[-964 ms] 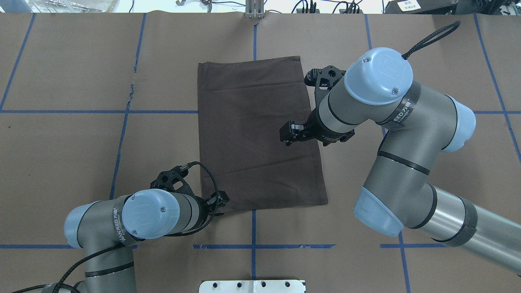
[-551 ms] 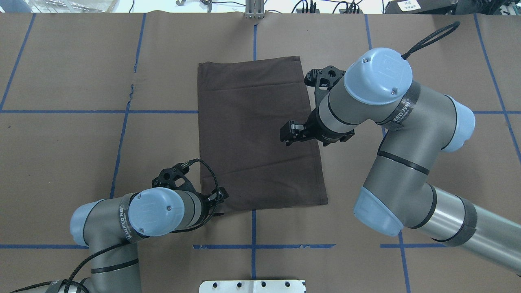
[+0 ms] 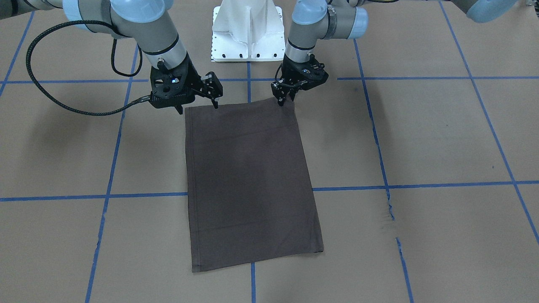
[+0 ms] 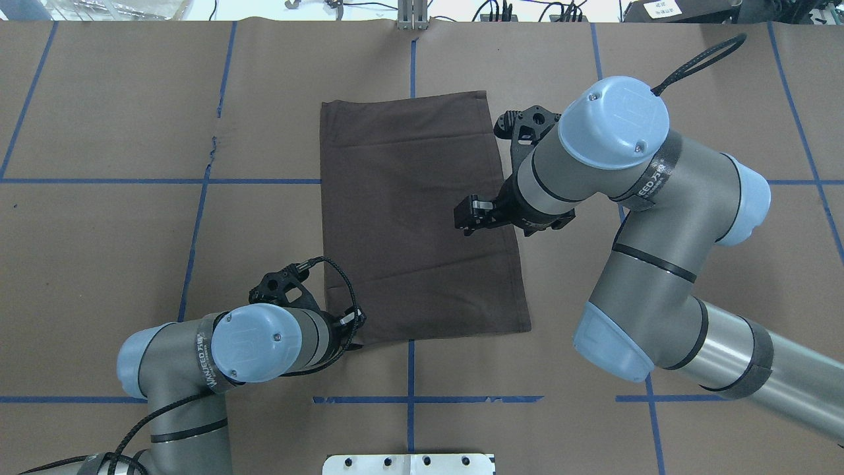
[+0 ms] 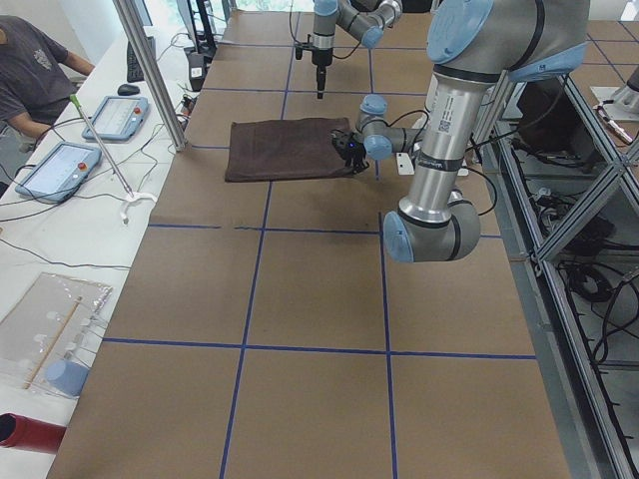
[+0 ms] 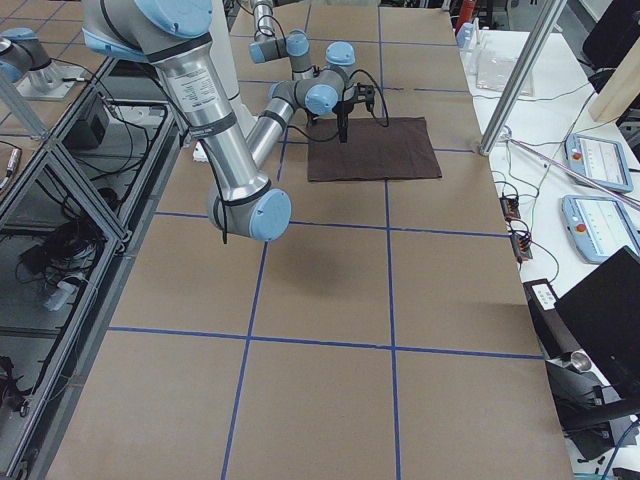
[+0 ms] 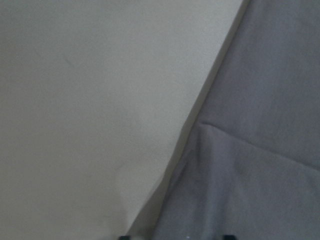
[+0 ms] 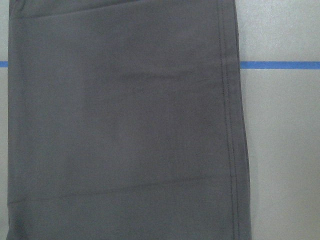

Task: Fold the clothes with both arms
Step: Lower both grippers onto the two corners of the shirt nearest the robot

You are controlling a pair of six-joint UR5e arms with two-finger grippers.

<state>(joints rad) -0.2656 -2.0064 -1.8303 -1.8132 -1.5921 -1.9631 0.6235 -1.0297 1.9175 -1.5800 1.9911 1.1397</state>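
T-shirt [image 3: 248,181] lies folded into a flat, dark brown rectangle in the middle of the paper-covered table [image 3: 421,134], crossing a blue tape line [image 3: 421,184]. At the corner nearest the robot's base on its left side, the left gripper [image 3: 283,100] reaches down to the cloth. Its jaws stand slightly apart with the T-shirt's edge between them, not closed on it. The right gripper [image 3: 198,106] hangs above the other near corner, jaws spread wide and holding nothing, clear of the fabric.
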